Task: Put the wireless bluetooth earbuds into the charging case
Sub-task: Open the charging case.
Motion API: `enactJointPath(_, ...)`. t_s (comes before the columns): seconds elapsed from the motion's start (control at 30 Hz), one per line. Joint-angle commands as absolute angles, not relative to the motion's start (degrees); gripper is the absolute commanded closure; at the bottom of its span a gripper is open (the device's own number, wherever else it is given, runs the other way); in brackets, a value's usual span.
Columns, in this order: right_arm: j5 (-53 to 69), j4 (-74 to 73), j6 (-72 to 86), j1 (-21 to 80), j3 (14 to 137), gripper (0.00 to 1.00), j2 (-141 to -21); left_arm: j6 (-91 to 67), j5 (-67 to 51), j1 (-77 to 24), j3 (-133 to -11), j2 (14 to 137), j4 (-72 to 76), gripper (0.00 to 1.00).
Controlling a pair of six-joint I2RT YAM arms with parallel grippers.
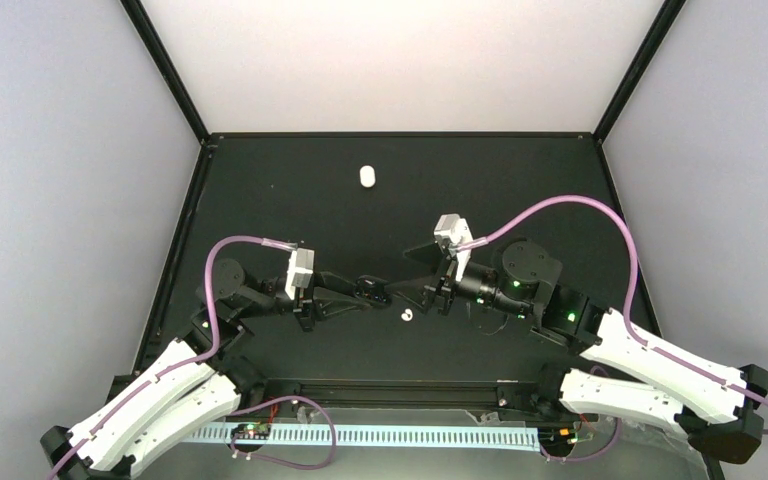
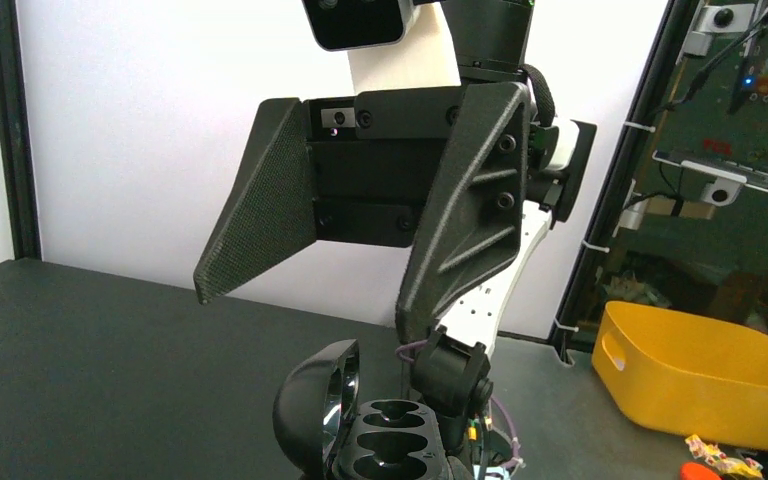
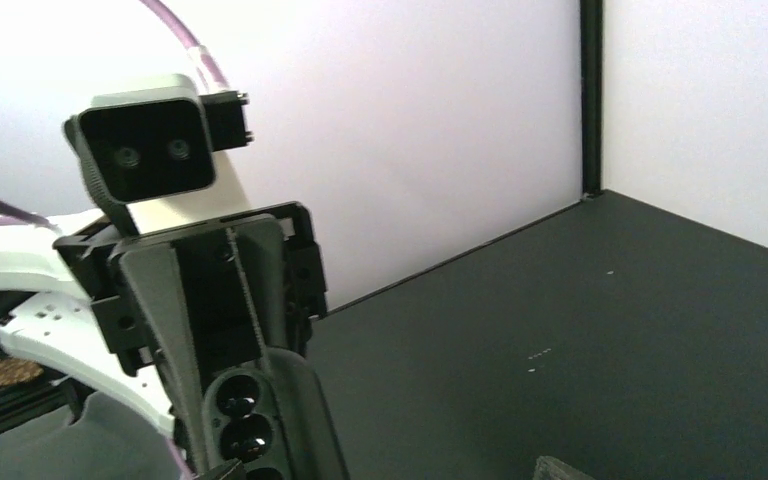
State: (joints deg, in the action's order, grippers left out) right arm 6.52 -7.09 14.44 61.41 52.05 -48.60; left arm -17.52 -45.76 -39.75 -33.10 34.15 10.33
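Two robot arms meet fingertip to fingertip above a black table (image 1: 520, 190). The left gripper (image 1: 375, 291) is clamped on the charging case (image 2: 380, 445), a small black shell held with its lid hinged open and its wells facing the other arm. The wells look dark, and whether black buds sit in them cannot be told. The right gripper (image 2: 305, 305) hovers just in front of the case with its jaws wide apart and nothing visible between them. One white earbud (image 1: 407, 315) lies on the table just beside the right gripper's tips, on the side nearer the arm bases and almost beneath the gap between the two grippers. A white oval object (image 1: 367, 177) rests well beyond both grippers, toward the far wall. The step in hand appears to be bringing the open right gripper to the held case. The next move likely calls for the right gripper to close in on the held case, leaving the white earbud where it lies.
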Motion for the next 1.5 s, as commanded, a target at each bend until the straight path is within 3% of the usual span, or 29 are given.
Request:
enactJointPath(0.0, 12.5, -6.7, 13.9, 61.3, 54.0, 0.28, -50.2, -16.7, -46.8, -40.1, -33.2, 34.1, 11.0, 0.98)
enactJointPath(0.17, 13.1, -7.5, 13.8, 61.3, 54.8, 0.42, -51.8, -17.1, -46.9, -40.1, -33.4, 34.1, 11.2, 0.98)
enactJointPath(0.37, 13.6, -7.7, 13.3, 61.3, 55.4, 0.53, -52.8, -17.3, -47.2, -40.2, -33.4, 34.0, 11.2, 0.98)
enactJointPath(1.47, 17.8, -8.4, 10.1, 61.2, 56.2, 0.87, -54.1, -18.4, -47.2, -40.3, -34.3, 36.1, 12.9, 0.97)
